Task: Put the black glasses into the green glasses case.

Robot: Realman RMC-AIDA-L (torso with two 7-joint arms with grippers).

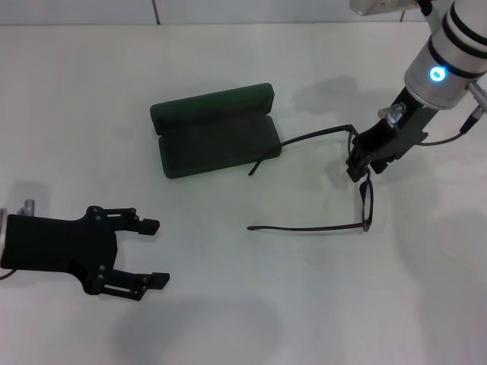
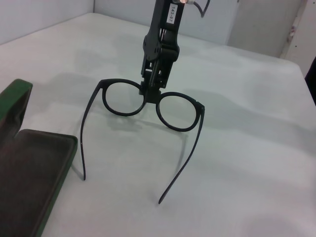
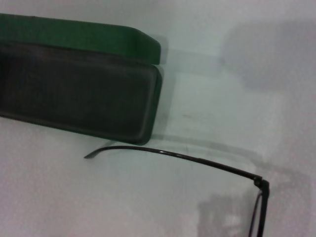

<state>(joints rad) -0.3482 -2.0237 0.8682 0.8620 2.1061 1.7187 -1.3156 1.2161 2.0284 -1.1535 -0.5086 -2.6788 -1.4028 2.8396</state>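
The black glasses (image 1: pixel 367 199) are at the right of the table, temples unfolded and pointing toward the green glasses case (image 1: pixel 217 141). My right gripper (image 1: pixel 359 169) comes down from above and is shut on their bridge, which the left wrist view shows plainly at the gripper (image 2: pixel 150 93) between the two lenses of the glasses (image 2: pixel 178 111). One temple tip ends just beside the case's near right corner. The case lies open, its dark lining up and its lid standing behind. My left gripper (image 1: pixel 156 253) rests open at the lower left, away from both.
The white table (image 1: pixel 251 319) carries nothing else. The right wrist view shows the open case (image 3: pixel 74 94) and one temple arm (image 3: pixel 197 159) of the glasses crossing in front of it. A wall edge runs along the far side.
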